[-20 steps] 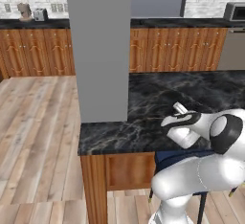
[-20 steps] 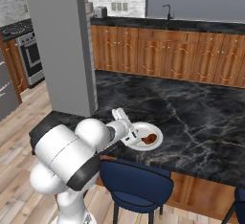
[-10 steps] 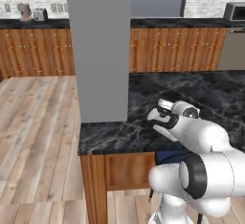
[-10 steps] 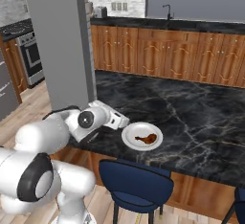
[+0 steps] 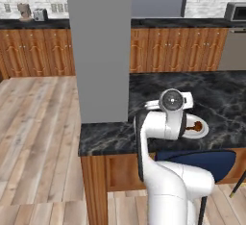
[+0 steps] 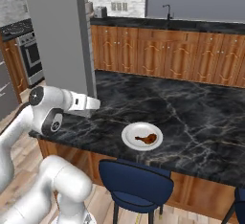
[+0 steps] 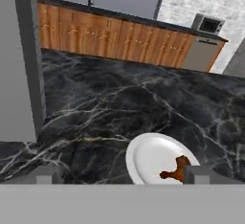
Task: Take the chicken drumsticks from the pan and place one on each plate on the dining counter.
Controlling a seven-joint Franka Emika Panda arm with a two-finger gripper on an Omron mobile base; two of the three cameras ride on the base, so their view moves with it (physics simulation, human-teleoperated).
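A dark reddish-brown drumstick (image 6: 146, 139) (image 7: 176, 169) lies on a small white plate (image 6: 129, 137) (image 7: 148, 156) near the front edge of the black marble dining counter (image 6: 191, 117). My gripper (image 6: 97, 104) (image 7: 122, 175) hovers to the left of the plate, beside the grey pillar, and points across the counter. It is open, with its fingertips (image 7: 45, 174) far apart and nothing between them. In the left base view my arm partly covers the plate (image 5: 204, 130). The pan, the golden-orange drumstick and any other plate are out of view.
A wide grey pillar (image 6: 57, 41) rises from the counter's left end, close to my hand. A blue stool (image 6: 136, 184) stands below the plate. A back counter with wooden cabinets (image 6: 182, 55) lies beyond, with a stove (image 6: 19, 50) far left and a microwave (image 5: 235, 11) far right.
My gripper has let go of the drumstick on the plate, then drawn back to the left and risen toward the pillar. The drumstick and the plate stayed put.
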